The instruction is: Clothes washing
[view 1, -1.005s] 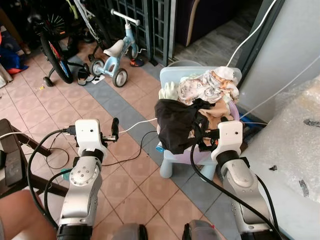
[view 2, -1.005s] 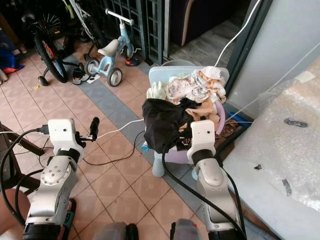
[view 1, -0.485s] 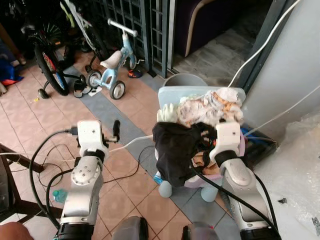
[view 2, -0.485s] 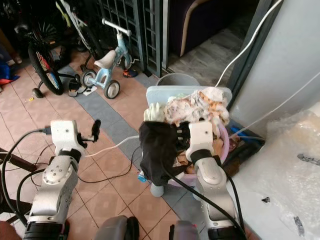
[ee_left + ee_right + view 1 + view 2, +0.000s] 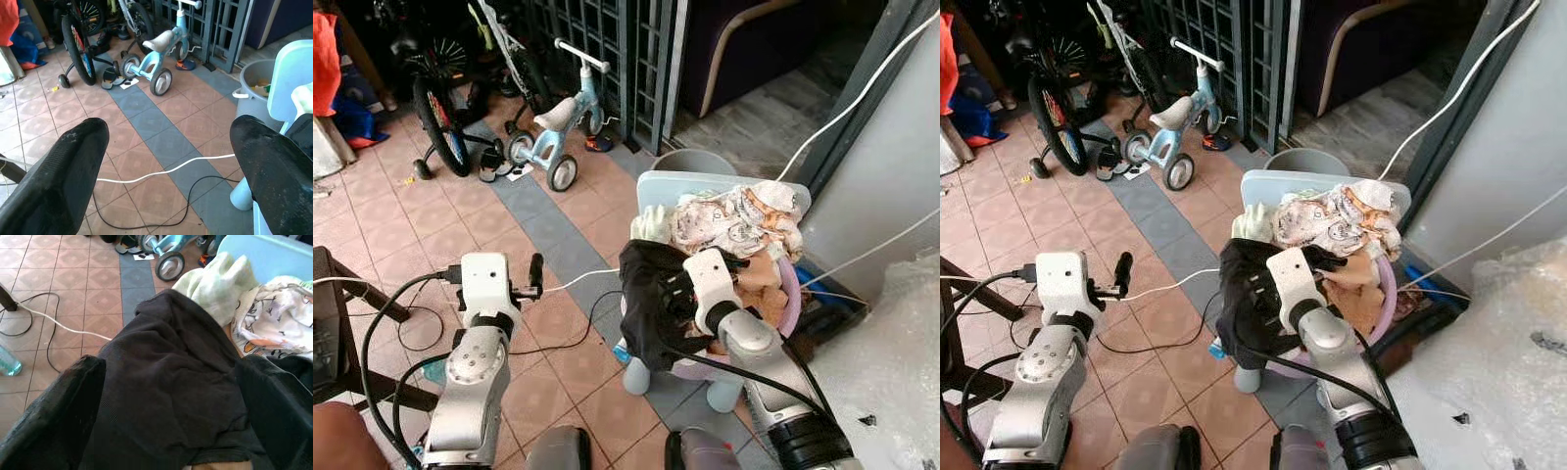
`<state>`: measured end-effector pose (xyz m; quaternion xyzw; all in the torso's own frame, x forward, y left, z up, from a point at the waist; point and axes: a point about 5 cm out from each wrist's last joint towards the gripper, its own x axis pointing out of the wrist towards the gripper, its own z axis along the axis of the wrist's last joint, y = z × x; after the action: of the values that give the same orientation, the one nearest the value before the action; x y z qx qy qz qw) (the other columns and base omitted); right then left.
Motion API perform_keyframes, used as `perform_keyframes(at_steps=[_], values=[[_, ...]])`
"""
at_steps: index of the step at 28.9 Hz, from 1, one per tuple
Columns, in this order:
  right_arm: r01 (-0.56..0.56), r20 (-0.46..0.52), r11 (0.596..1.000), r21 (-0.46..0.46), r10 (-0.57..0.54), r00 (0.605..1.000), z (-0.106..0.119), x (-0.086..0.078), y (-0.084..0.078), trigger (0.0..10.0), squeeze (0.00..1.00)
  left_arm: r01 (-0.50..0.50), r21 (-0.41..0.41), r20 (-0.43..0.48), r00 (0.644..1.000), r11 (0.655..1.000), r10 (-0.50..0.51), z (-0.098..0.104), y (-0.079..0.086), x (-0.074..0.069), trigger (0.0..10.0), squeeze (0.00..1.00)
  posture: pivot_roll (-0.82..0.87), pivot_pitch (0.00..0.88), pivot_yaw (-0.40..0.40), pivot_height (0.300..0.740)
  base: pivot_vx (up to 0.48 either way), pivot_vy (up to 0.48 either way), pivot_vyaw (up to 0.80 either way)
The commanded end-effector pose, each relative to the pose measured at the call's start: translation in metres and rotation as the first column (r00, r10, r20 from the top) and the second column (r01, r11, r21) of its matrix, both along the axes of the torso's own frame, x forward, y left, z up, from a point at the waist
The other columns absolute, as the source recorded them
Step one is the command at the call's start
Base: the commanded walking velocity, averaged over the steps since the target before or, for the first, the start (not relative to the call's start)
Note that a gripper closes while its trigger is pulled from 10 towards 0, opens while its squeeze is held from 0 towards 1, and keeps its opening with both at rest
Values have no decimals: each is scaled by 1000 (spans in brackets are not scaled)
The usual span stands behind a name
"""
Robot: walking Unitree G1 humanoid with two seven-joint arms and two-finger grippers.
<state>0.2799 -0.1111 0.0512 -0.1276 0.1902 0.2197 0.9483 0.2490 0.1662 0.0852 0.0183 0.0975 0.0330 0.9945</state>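
A pile of clothes lies on a small light-blue child's chair (image 5: 666,186). A black garment (image 5: 646,304) hangs over the chair's front-left side. Behind it are a patterned white and orange cloth (image 5: 734,220) and a pale cloth (image 5: 651,225). My right gripper (image 5: 168,364) is open, right at the black garment (image 5: 171,401), its fingers spread wide with the cloth between them. My left gripper (image 5: 168,127) is open and holds nothing, raised over the tiled floor to the left of the chair.
A grey bucket (image 5: 690,162) stands behind the chair. A blue balance bike (image 5: 563,108) and a bicycle (image 5: 435,108) are at the back left. A white cable (image 5: 578,279) and black cords cross the floor. Bubble wrap (image 5: 891,362) lies at the right, and a dark table (image 5: 333,323) stands at the left.
The camera has shifted. My right gripper has swung from the chair's right side leftward onto the black garment. The left arm has moved slightly.
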Motion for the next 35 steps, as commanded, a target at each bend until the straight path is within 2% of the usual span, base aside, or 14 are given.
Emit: perform_keyframes(at_steps=[1, 5, 10, 11, 12, 13, 14, 16, 18, 23, 24, 28, 32, 35], values=[[-18, -73, 999, -28, 16, 997, -14, -2, -1, 10000, 0, -5, 25, -16, 1000, 1000, 6, 1, 2, -5, 10000, 0, 94, 150, 35, 740, 0, 0, 0], [-38, -134, 999, -18, 35, 990, -23, 5, 9, 10000, 0, -4, 30, -19, 1000, 1000, 5, 4, 2, -10, 10000, 0, 121, 170, 32, 740, 0, 0, 0], [-7, -176, 999, -45, -1, 984, -33, 15, 18, 10000, 0, -23, 35, -28, 999, 999, 24, 9, 6, -18, 10000, 0, 160, 207, 20, 740, 0, 0, 0], [1, -179, 999, -51, -11, 984, -34, 18, 20, 6471, 0, -29, 38, -33, 999, 999, 30, 9, 7, -21, 10000, 0, 166, 216, 17, 740, 0, 0, 0], [6, -176, 999, -49, -15, 984, -33, 18, 21, 6471, 0, -30, 39, -35, 999, 999, 32, 9, 7, -22, 10000, 0, 166, 219, 16, 740, 0, 0, 0], [10, -174, 999, -48, -18, 985, -33, 20, 22, 2275, 0, -32, 39, -38, 999, 999, 34, 9, 7, -24, 10000, 0, 165, 223, 15, 740, 0, 0, 0], [12, -174, 999, -47, -20, 985, -32, 20, 22, 0, 0, -34, 39, -40, 999, 999, 35, 9, 7, -25, 10000, 0, 165, 223, 15, 740, 0, 0, 0], [16, -176, 999, -46, -23, 984, -32, 22, 24, 0, 0, -36, 40, -48, 998, 999, 38, 7, 8, -28, 10000, 0, 157, 226, 14, 740, 0, 0, 0], [48, -180, 997, -60, -58, 982, -31, 25, 18, 0, 0, -31, 36, -59, 998, 999, 34, 5, 5, -29, 10000, 0, 141, 225, 11, 740, 0, 0, 0], [160, -207, 985, -71, -172, 963, -39, 24, -8, 0, 0, -15, 20, -54, 998, 1000, 16, 7, -3, -20, 10000, 0, 116, 223, 9, 740, 0, 0, 0], [208, -224, 977, -55, -215, 951, -42, 23, -17, 0, 0, -16, 17, -52, 999, 1000, 17, 8, -3, -18, 10000, 0, 104, 219, 9, 740, 0, 0, 0], [254, -230, 966, -41, -257, 939, -43, 21, -27, 0, 0, -18, 15, -52, 998, 1000, 19, 7, -3, -16, 10000, 0, 95, 213, 7, 740, 0, 0, 0], [306, -236, 952, -7, -299, 925, -41, 21, -35, 0, 0, -20, 10, -48, 999, 1000, 21, 6, -4, -12, 10000, 0, 78, 199, 6, 740, 0, 0, 0], [359, -238, 930, 83, -331, 913, -34, 23, -39, 0, 0, -20, 5, -26, 999, 1000, 20, 9, -7, -1, 10000, 0, 57, 187, 10, 740, 0, 0, 0]])
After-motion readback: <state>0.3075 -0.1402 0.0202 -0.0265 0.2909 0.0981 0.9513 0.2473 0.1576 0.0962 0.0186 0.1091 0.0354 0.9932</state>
